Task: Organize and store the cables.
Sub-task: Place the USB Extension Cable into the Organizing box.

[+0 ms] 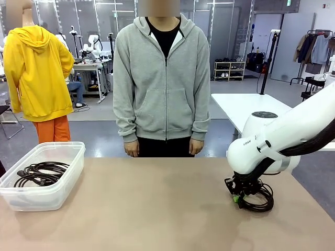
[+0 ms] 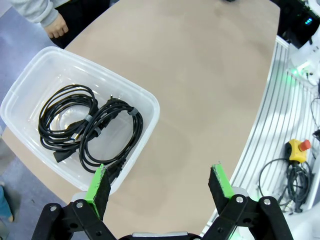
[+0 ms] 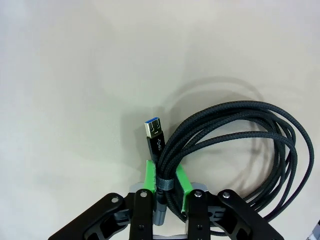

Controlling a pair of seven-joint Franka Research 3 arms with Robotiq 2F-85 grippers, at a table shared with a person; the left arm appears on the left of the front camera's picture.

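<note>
my right gripper (image 3: 165, 182) is pinching the last cable (image 3: 235, 145) at its tie on the table (image 1: 157, 209); left gripper (image 2: 162, 182) is hanging spread. next: lifting, carrying to the bin (image 1: 70, 170).

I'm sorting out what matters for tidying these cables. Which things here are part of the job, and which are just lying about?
Part of the job:
- braided USB cable, pinched in the right gripper
- two coiled cables already in the clear bin
- left gripper, open above the table

Just lying about:
- red button box and loose wires beside the table
- white table behind
</note>
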